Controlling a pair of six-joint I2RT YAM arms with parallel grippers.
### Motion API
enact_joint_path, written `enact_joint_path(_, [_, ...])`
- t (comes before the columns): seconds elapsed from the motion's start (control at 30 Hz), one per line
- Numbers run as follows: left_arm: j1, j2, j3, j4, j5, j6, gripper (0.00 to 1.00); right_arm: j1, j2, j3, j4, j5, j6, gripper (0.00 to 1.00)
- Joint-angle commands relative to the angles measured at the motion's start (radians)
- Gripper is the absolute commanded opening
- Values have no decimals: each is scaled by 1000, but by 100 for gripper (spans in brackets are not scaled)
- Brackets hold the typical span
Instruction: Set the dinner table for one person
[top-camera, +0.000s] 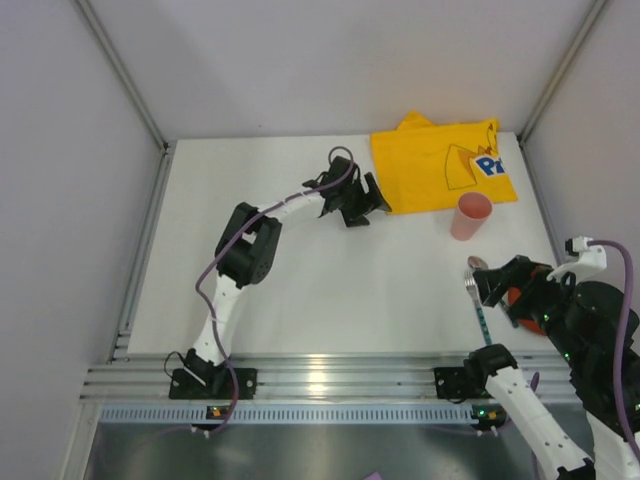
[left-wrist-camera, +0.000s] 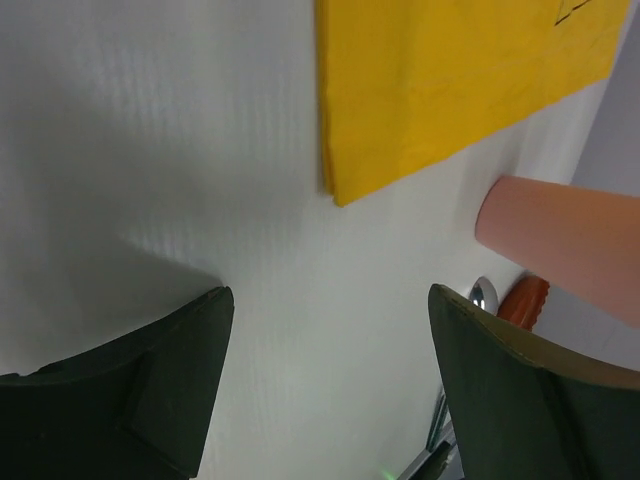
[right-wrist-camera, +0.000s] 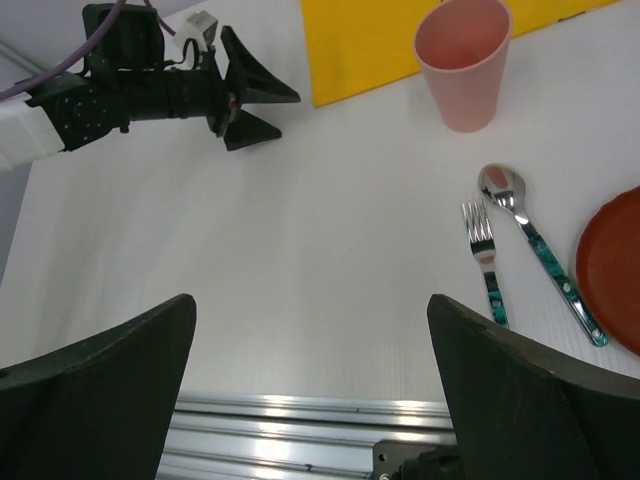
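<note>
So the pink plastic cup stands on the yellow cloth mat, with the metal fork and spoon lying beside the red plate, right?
Not quite: the pink plastic cup stands on the white tabletop, just off the yellow cloth mat, per the right wrist view. The rest holds.

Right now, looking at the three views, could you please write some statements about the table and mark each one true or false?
1. The pink cup stands upright beside the yellow mat. True.
2. The fork lies on the red plate. False: it lies on the table, beside the spoon.
3. Both the left hand and the right hand are open and empty. True.
4. The left hand grips the mat. False: the mat's corner lies beyond its fingers.
</note>
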Motion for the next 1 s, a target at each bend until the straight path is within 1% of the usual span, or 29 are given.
enact_joint_path(0.0, [-2,101,175,70,33,-82,84,1,10,23,-66,56,37,100])
enact_joint_path(0.07, [-13,156,248,58,43,-94,83,1,11,26,-66,88,42,100])
enact_joint_path(0.13, [-19,217,287,46,23,-102,83,1,19,32,-65,111,42,100])
enact_joint_path(0.2, [-22,270,333,38,18,-117,81,1,30,39,-66,140,33,100])
enact_joint_path(0.33, [-24,380,491,-31,19,-107,76,1,60,24,-52,163,29,100])
enact_joint_path(0.37, [-25,399,511,-42,27,-108,75,-1,67,18,-46,163,29,100])
enact_joint_path(0.4, [-25,435,526,-40,33,-111,71,1,68,10,-33,165,28,100])
enact_joint_path(0.43, [-30,450,552,-36,41,-116,69,1,76,3,-25,163,28,100])
enact_joint_path(0.47, [-31,464,563,-28,58,-125,66,1,79,-6,-19,163,28,100])
enact_joint_path(0.5, [-33,485,571,-8,64,-128,60,2,85,-11,-6,162,22,100])
enact_joint_path(0.53, [-37,490,574,4,69,-134,46,1,93,-14,1,163,20,100])
enact_joint_path(0.57, [-37,495,576,13,76,-142,37,1,97,-19,7,163,16,100])
enact_joint_path(0.6, [-34,498,573,24,79,-142,32,1,103,-22,20,165,5,100])
enact_joint_path(0.63, [-33,498,573,27,79,-142,10,1,111,-25,26,163,0,100])
enact_joint_path(0.7, [-25,498,573,29,79,-143,0,1,117,-34,43,162,-12,100])
enact_joint_path(0.8, [1,463,545,24,79,-134,0,1,128,-49,70,154,-26,100])
enact_joint_path(0.9, [45,374,452,23,82,-94,0,1,140,-57,96,136,-39,100])
enact_joint_path(0.93, [77,342,377,20,79,-76,0,1,148,-59,104,131,-46,100])
enact_joint_path(0.97, [99,270,337,0,66,-38,0,1,150,-62,118,122,-47,100])
